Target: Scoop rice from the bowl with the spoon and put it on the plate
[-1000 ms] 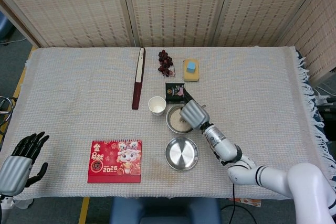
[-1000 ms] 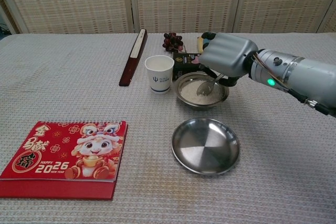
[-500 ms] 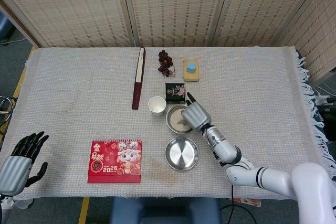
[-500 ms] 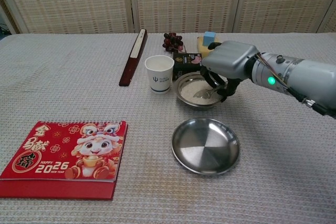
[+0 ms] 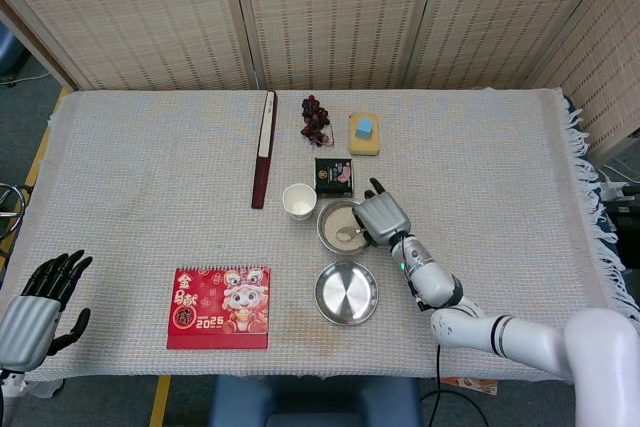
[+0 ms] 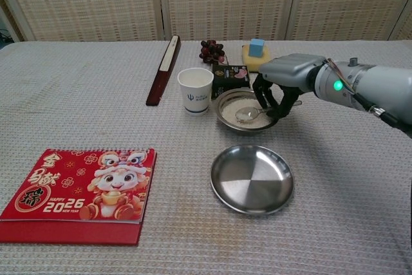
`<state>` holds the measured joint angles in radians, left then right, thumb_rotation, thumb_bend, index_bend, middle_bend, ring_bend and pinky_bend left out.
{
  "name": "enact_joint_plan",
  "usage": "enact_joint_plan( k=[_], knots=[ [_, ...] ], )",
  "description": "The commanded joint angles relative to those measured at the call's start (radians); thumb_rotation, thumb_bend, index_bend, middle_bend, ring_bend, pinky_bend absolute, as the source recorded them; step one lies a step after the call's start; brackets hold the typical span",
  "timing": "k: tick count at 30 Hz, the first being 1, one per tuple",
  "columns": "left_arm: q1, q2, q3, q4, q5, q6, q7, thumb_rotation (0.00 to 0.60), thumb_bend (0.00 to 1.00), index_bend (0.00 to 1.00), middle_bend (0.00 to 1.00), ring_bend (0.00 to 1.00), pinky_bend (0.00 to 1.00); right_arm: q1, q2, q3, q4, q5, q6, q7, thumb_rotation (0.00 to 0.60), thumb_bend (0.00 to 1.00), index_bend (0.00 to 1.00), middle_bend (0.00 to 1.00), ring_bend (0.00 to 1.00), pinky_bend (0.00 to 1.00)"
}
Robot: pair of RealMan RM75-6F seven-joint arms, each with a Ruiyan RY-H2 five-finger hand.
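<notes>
A metal bowl of rice (image 6: 239, 103) (image 5: 334, 227) stands behind the round metal plate (image 6: 252, 179) (image 5: 346, 293), which holds nothing. My right hand (image 6: 281, 81) (image 5: 381, 217) hangs over the bowl's right rim and grips the handle of a metal spoon (image 6: 248, 114) (image 5: 350, 234). The spoon's head lies level in the bowl with rice on it. My left hand (image 5: 45, 299) rests open at the table's front left corner, far from both dishes; the chest view does not show it.
A white paper cup (image 6: 195, 89) stands just left of the bowl, a small dark box (image 6: 229, 76) right behind it. Further back are grapes (image 6: 212, 50), a yellow sponge with a blue block (image 6: 255, 53) and a long dark case (image 6: 163, 69). A red 2026 calendar (image 6: 80, 191) lies front left.
My right hand has turned and shifted right, off the bowl's middle to its right rim. The spoon went from tilted down into the rice to level, with rice on its head.
</notes>
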<state>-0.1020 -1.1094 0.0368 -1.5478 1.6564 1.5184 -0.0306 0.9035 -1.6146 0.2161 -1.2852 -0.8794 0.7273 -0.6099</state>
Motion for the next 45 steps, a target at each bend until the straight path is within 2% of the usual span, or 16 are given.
enact_joint_plan(
  k=[1, 6, 13, 21, 30, 34, 38, 45],
  knots=[
    [-0.001, -0.001, 0.0, -0.002, -0.002, -0.004, 0.001, 0.6, 0.46, 0.0, 0.0, 0.0, 0.09, 0.005, 0.025, 0.008, -0.008, 0.026, -0.007, 0.028, 0.6, 0.32, 0.93, 0.58, 0.2, 0.0],
    [-0.003, -0.001, -0.003, -0.003, -0.008, -0.006, 0.0, 0.6, 0.46, 0.0, 0.0, 0.0, 0.09, 0.008, 0.056, 0.006, -0.028, 0.05, 0.003, 0.052, 0.6, 0.32, 0.93, 0.58, 0.2, 0.0],
    [-0.006, -0.003, 0.0, -0.002, -0.007, -0.016, 0.007, 0.6, 0.46, 0.0, 0.0, 0.0, 0.09, 0.023, 0.058, -0.015, -0.002, 0.107, -0.016, 0.065, 0.6, 0.32, 0.93, 0.58, 0.2, 0.0],
    [-0.009, -0.003, -0.001, -0.006, -0.013, -0.026, 0.01, 0.6, 0.46, 0.0, 0.0, 0.0, 0.09, 0.036, 0.072, -0.019, -0.025, 0.102, 0.0, 0.092, 0.6, 0.32, 0.93, 0.58, 0.2, 0.0],
    [-0.01, -0.001, 0.001, -0.008, -0.014, -0.029, 0.007, 0.6, 0.46, 0.0, 0.0, 0.0, 0.09, 0.071, 0.11, 0.032, -0.072, 0.129, 0.023, 0.13, 0.6, 0.32, 0.93, 0.58, 0.2, 0.0],
    [-0.011, 0.0, 0.001, -0.008, -0.015, -0.031, 0.005, 0.6, 0.46, 0.0, 0.0, 0.0, 0.09, 0.081, 0.108, 0.04, -0.071, 0.138, 0.026, 0.131, 0.6, 0.32, 0.93, 0.58, 0.2, 0.0],
    [-0.012, 0.004, -0.001, -0.007, -0.027, -0.039, -0.003, 0.6, 0.46, 0.0, 0.0, 0.0, 0.09, 0.139, 0.064, 0.078, -0.028, 0.19, 0.021, 0.126, 0.6, 0.32, 0.93, 0.58, 0.2, 0.0],
    [-0.015, 0.007, -0.002, -0.011, -0.038, -0.051, -0.005, 0.6, 0.46, 0.0, 0.0, 0.0, 0.09, 0.225, -0.015, 0.097, 0.049, 0.29, 0.027, 0.077, 0.6, 0.32, 0.93, 0.58, 0.21, 0.0]
  ],
)
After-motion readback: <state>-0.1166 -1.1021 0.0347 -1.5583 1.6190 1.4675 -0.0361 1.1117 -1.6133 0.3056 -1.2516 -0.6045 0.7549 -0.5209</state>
